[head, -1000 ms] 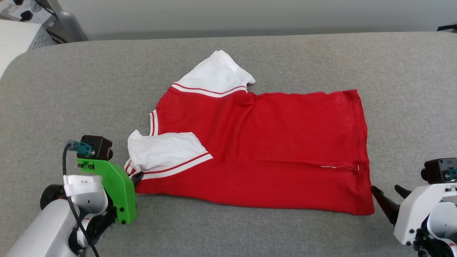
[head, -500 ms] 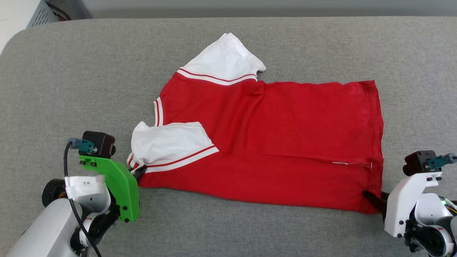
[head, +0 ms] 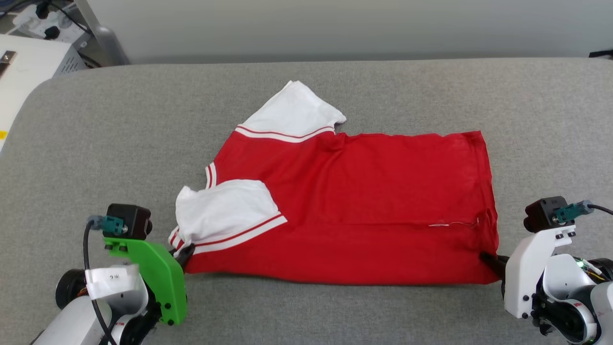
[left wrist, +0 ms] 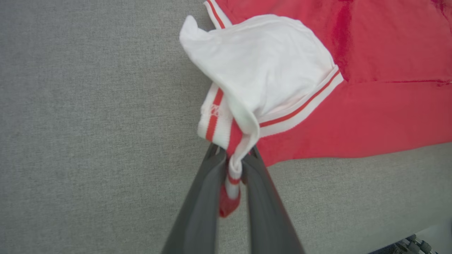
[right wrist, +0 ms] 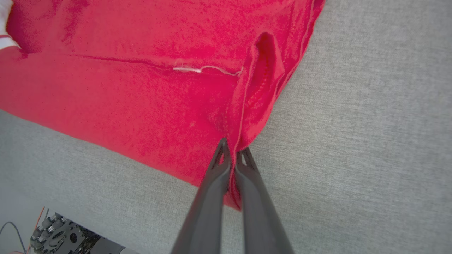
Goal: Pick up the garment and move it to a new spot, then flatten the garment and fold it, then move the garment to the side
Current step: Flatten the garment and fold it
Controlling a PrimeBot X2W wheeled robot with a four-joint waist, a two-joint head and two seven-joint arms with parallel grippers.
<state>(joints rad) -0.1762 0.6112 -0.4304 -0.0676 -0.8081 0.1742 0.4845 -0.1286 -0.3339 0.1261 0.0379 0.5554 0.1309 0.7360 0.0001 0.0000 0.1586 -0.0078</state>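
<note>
On the grey pad (head: pixel 96 143), in the head view, the shirt (head: pixel 354 206) was seen spread flat near the middle, with one white sleeve (head: pixel 225 211) folded onto the red. Its near left corner was pinched by the left gripper (head: pixel 184 250), and its near hem corner by the right gripper (head: pixel 487 258). In the left wrist view, striped trim (left wrist: pixel 215 120) was clamped between the jaws. In the right wrist view, the jaws were pressed together on the red hem edge.
</note>
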